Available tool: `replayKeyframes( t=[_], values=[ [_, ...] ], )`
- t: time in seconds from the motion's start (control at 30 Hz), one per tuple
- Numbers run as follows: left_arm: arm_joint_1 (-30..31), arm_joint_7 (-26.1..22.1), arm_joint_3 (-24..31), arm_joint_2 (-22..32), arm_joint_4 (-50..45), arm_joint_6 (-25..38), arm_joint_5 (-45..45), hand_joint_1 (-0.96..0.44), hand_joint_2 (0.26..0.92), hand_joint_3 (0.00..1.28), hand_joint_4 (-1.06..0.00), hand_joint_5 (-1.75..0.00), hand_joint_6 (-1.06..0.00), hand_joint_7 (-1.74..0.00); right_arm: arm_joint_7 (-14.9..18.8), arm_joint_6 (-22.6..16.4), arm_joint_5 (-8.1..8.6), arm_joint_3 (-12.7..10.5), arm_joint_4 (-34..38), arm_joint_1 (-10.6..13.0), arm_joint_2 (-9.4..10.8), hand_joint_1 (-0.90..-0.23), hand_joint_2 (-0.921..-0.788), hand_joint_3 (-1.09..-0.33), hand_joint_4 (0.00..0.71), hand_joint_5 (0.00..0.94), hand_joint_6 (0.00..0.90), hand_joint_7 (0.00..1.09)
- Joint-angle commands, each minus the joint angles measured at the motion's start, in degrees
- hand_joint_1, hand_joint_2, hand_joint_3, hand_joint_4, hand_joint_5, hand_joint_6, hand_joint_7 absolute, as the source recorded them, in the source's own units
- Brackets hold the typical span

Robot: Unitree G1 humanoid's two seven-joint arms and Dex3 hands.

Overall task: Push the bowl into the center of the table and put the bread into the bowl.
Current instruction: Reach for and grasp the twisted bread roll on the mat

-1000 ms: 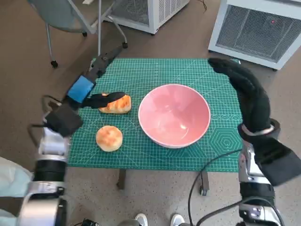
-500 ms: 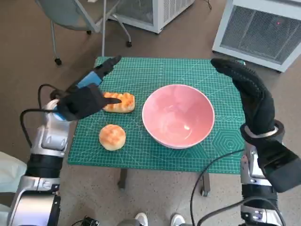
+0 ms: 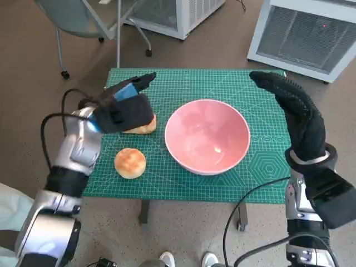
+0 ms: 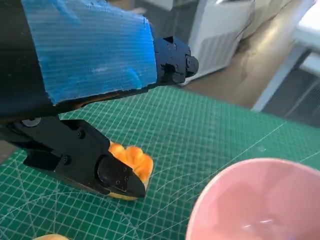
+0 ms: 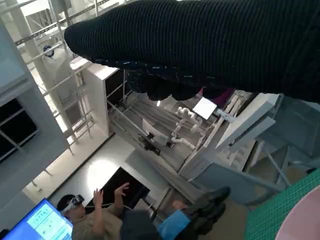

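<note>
Your left hand (image 3: pixel 125 108) hung over the long bread (image 3: pixel 142 127) at 9 o'clock from the pink bowl (image 3: pixel 207 136). Its fingers were apart, one tip right at the bread, holding nothing. The bowl sat near the middle of the green counter (image 3: pixel 183 83). A round bun (image 3: pixel 129 162) lay at 8 o'clock from the bowl. Your right hand (image 3: pixel 295 111) was raised at 3 o'clock, holding nothing.

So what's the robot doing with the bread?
The left hand is over the long bread, its fingers spread above it, not gripping yet. A round bun lies nearer the table's front edge. The pink bowl sits empty about mid-table. The right hand is raised beside the bowl, holding nothing.
</note>
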Motion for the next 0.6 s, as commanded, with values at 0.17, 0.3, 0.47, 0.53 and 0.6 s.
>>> replayKeyframes(
  t=[0.17, 0.3, 0.47, 0.53, 0.6],
  values=[
    [-6.71, 2.21, -3.61, -3.32, 13.51, -0.61, 2.03, -0.06, 0.738, 0.01, -0.07, -0.01, -0.2, -0.02, 0.42, 0.85, 1.17, 0.01, 0.36, 1.36, -0.08, -0.577, -0.921, -0.707, 0.119, 0.004, -0.001, 0.41],
    [-8.76, 3.42, -4.88, -4.54, 19.45, -1.19, 2.81, -0.05, 0.74, 0.01, -0.07, -0.01, -0.2, -0.02, 0.43, 1.05, 1.41, 0.02, 0.22, 1.44, -0.06, -0.575, -0.921, -0.706, 0.119, 0.004, -0.001, 0.41],
    [-10.57, 4.97, -6.33, -5.7, 25.86, -1.54, 3.53, -0.04, 0.741, 0.01, -0.07, 0.0, -0.21, -0.02, 0.2, 1.42, 1.41, 0.18, -0.23, 1.84, 0.03, -0.575, -0.921, -0.705, 0.12, 0.004, -0.001, 0.41],
    [-11.07, 5.4, -6.93, -6.04, 27.7, -1.58, 3.79, -0.04, 0.741, 0.01, -0.06, 0.0, -0.21, -0.02, 0.03, 1.65, 1.31, 0.21, -0.54, 1.98, 0.06, -0.576, -0.921, -0.705, 0.12, 0.003, -0.001, 0.41],
    [-11.55, 5.64, -7.67, -6.44, 29.35, -1.28, 4.24, -0.04, 0.741, 0.01, -0.06, 0.0, -0.21, -0.01, -0.08, 1.9, 1.28, 0.22, -0.84, 2.14, 0.05, -0.576, -0.921, -0.705, 0.12, 0.003, -0.001, 0.41]
  ],
)
